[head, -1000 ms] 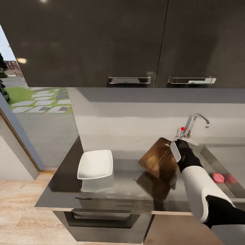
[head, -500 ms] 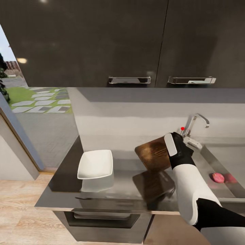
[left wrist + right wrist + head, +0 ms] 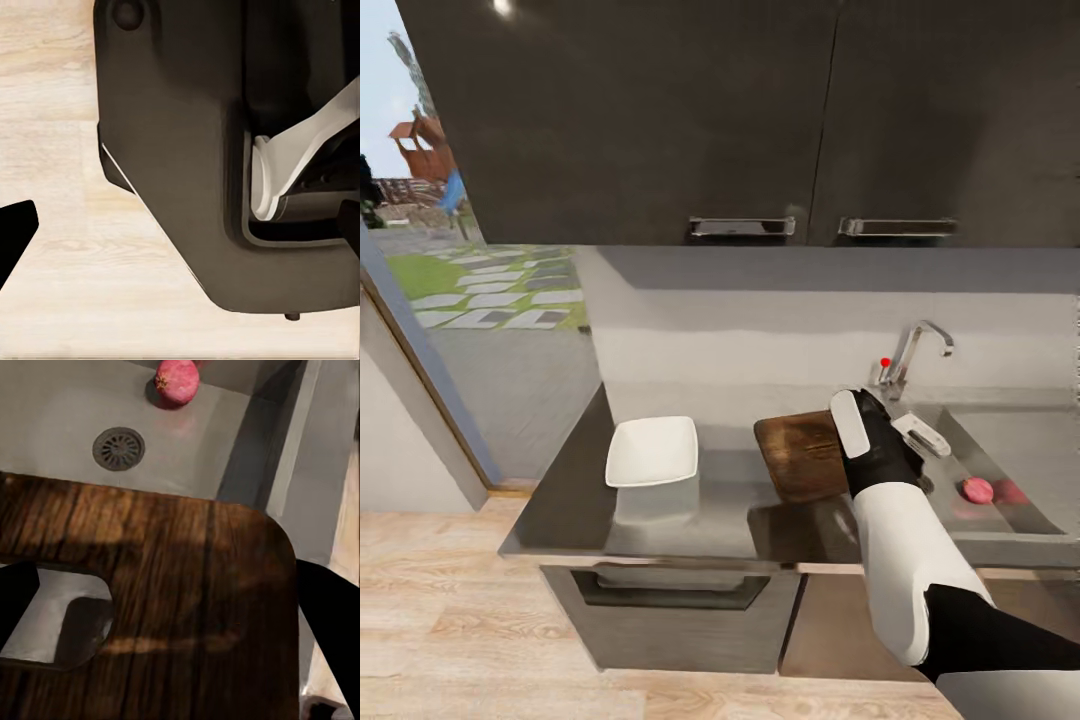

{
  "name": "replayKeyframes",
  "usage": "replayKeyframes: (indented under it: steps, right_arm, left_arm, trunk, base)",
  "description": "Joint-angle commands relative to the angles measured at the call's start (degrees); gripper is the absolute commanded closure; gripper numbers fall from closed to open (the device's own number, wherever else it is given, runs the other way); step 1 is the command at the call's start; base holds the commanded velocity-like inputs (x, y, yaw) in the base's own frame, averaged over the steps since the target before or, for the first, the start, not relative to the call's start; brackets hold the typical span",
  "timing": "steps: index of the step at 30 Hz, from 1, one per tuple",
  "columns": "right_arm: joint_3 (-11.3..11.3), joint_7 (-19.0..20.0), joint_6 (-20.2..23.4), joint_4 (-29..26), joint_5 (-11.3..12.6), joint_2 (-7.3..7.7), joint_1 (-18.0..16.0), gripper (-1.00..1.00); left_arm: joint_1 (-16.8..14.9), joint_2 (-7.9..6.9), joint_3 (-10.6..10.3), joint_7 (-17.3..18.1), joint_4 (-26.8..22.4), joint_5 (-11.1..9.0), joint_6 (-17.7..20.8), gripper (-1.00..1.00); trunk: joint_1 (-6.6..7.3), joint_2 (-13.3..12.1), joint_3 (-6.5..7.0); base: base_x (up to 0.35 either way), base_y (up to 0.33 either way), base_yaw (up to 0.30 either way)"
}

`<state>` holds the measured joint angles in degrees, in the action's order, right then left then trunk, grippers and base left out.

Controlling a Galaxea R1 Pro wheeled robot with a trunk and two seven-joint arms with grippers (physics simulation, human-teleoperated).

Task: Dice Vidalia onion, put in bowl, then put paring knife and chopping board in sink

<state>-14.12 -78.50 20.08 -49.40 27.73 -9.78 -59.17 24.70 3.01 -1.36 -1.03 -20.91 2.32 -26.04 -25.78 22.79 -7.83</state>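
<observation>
Kitchen scene from my head camera: a long grey worktop (image 3: 570, 500) under dark wall cabinets (image 3: 660, 120), with a wooden floor (image 3: 440, 640) in front. My right gripper (image 3: 880, 435) reached over the worktop, its jaws clenched on the chopping board (image 3: 800, 455), which it held by one end, lifted and tilted above the surface beside the sink (image 3: 1010, 450). In the right wrist camera the board's dark grain and its oblong slot handle (image 3: 60, 619) sat between the two black fingers.

The Vidalia onion (image 3: 977, 489), a small pinkish bulb, lay in the sink basin, near the round drain (image 3: 118, 448), and was not yet picked up. The white bowl (image 3: 653, 452) stood on the worktop, well apart from the board on its far side from the sink. The chrome tap (image 3: 915, 350) with its red knob rose behind the sink.

The left wrist camera looked down at the floor and part of my own dark body; I cannot tell whether the left jaws were apart or closed.

I judged this to be the preparation step: positioning the board. Next it would need laying flat on the worktop and letting go, before reaching for the onion.
</observation>
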Motion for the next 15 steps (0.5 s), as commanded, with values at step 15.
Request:
replayKeyframes:
  steps: [15]
  right_arm:
    - [0.04,-0.51,-0.01,0.60,4.93,-0.10,-0.06,1.00]
  left_arm:
    - [0.00,0.22,-0.07,-0.11,-0.22,0.23,-0.06,-1.00]
  trunk:
    - [0.00,0.13,-0.11]
  base:
    - [-0.010,0.072,0.000]
